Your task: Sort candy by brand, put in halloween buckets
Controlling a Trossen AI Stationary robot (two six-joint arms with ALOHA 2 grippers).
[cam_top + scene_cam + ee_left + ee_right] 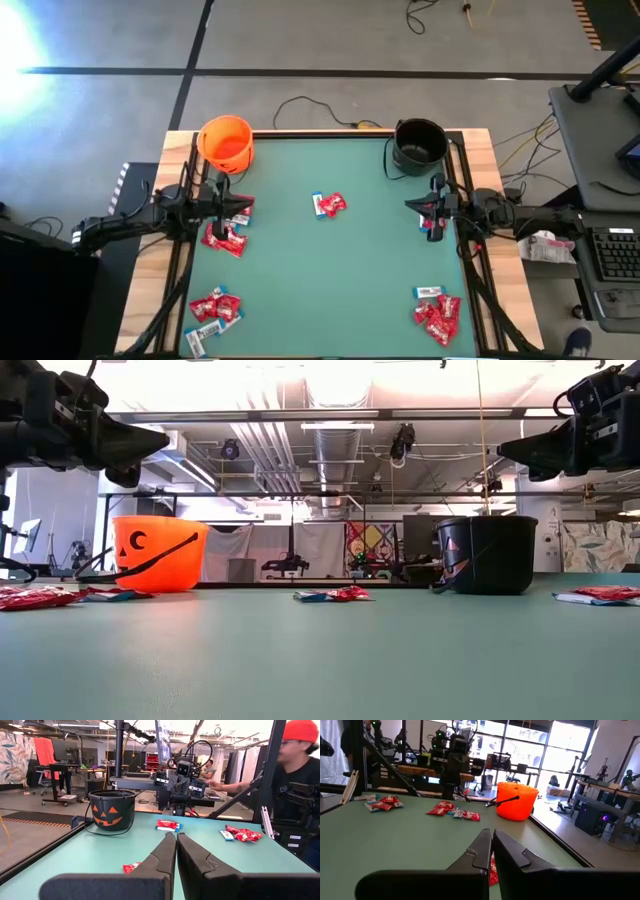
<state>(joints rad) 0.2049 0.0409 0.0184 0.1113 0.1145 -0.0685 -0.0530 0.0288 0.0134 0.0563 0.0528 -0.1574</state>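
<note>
Since the candy, small crinkly red foil packets [223, 238] and slim light blue-and-white bars [430, 292], lies in loose heaps across the green surface [330, 290], each piece looks light, thin and slippery; pinching a packet across its middle seems safest, as a crimped end would likely slide. Neither the bright orange plastic bucket [226, 143] nor the black cauldron-like bucket [419, 143] at the far edge shows any candy. Both the left claw [228, 205] and right claw [412, 205] hover pressed together, holding nothing

You have the orange bucket [227, 143] and black bucket [418, 142] upright at the table's far corners, candy [328, 204] scattered in piles.
</note>
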